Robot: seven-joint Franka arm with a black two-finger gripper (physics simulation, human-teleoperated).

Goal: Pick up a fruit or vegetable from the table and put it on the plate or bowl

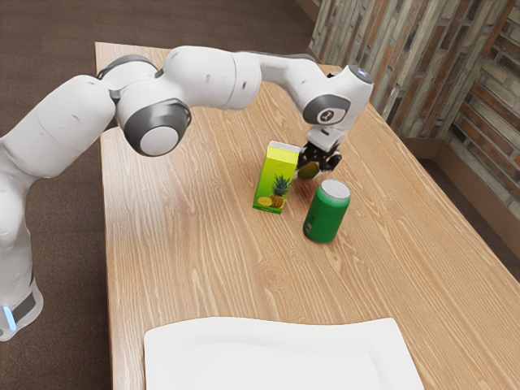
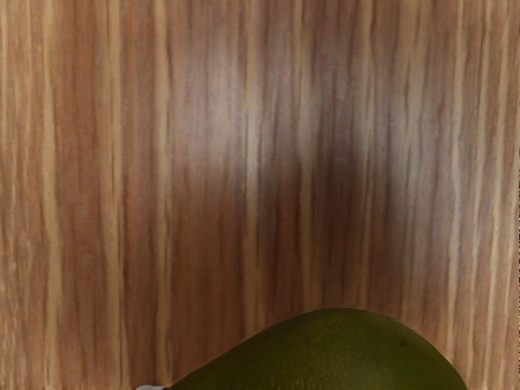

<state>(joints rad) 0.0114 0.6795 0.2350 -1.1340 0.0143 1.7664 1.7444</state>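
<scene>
Just beside the juice carton (image 1: 276, 177), at its exterior view's right, the avocado (image 1: 307, 171) sat clamped in the gripper (image 1: 314, 167), grasp judged made, while lift, carry to the plate (image 1: 284, 357), well apart from the carton, and release remained.

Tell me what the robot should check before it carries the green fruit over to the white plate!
1. Grip on the fruit: the gripper looks shut on the green fruit. Ok.
2. Fruit lifted off the table: cannot tell, the wrist view only shows wood beyond it.
3. Room beside the hand: the juice carton stands right next to the gripper. Not ok, it could get bumped.
4. Way to the plate: the green can stands upright between the gripper and the plate. Not ok, probably go up first.
5. The plate lies flat at the table's near edge. Ok.
</scene>
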